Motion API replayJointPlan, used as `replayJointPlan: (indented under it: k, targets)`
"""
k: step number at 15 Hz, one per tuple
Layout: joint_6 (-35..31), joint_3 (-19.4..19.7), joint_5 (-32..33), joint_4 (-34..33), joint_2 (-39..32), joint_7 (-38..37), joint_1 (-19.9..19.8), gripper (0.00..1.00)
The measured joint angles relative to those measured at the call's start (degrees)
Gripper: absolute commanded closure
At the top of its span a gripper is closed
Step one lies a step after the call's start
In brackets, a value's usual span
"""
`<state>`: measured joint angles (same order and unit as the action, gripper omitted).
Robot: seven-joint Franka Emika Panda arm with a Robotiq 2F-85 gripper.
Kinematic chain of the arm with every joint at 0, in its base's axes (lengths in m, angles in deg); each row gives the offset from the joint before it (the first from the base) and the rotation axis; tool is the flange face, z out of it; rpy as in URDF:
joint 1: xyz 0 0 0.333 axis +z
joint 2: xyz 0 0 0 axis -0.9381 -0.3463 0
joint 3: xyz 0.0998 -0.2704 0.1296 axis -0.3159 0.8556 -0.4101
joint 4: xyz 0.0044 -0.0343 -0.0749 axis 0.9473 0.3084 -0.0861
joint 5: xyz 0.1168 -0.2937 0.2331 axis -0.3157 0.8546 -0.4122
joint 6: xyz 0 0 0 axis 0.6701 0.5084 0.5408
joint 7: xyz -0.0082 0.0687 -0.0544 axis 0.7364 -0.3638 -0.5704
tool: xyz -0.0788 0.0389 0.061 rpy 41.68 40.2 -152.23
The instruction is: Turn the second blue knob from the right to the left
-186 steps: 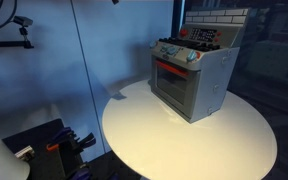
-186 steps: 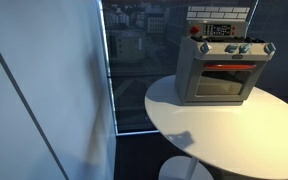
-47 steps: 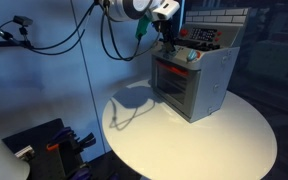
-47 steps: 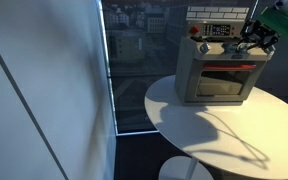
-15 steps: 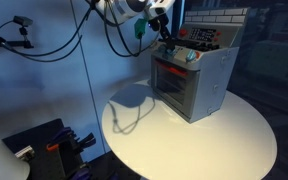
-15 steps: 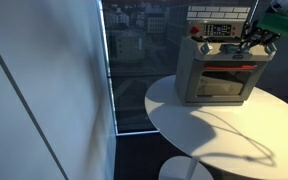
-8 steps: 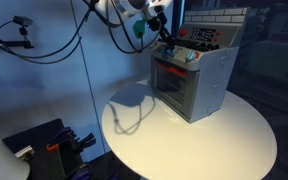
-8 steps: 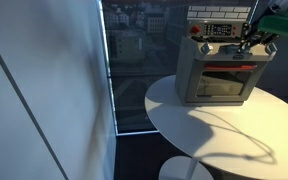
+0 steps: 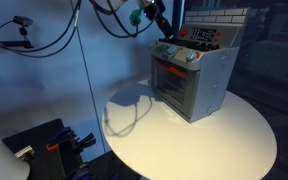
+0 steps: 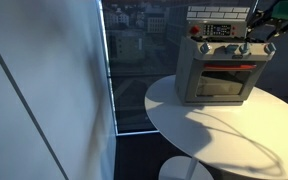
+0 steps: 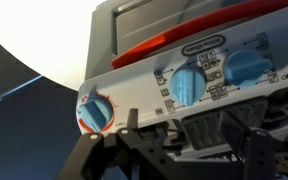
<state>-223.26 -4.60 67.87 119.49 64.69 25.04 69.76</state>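
A grey toy oven (image 10: 222,75) with a red door handle stands on a round white table (image 10: 224,130). It has a row of blue knobs along its front panel (image 9: 177,52). The second knob from the right (image 10: 246,48) is bare. My gripper (image 10: 263,24) hangs above the oven's right end, clear of the knobs, and also shows in an exterior view (image 9: 156,17). In the wrist view the gripper (image 11: 189,150) is open and empty. A blue knob (image 11: 190,82) sits just past the jaws, between another blue knob (image 11: 246,65) and a red-ringed knob (image 11: 96,112).
The oven (image 9: 192,78) sits near the far edge of the table (image 9: 184,140). A glass wall and window (image 10: 134,60) stand behind it. Black cables (image 9: 104,20) hang from the arm. Dark equipment (image 9: 44,150) lies on the floor beside the table.
My gripper has lifted up and away from the knob row, where it sat a second ago. The oven has not moved.
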Motion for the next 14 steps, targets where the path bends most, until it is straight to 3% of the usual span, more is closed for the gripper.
replayJointPlan:
  k: [8, 14]
  targets:
    - [12.99, -1.10, -16.73, 2.60, 6.96, 15.59, 0.04, 0.00]
    - [26.69, -1.14, -22.84, 2.75, 11.98, 21.56, -0.01, 0.00]
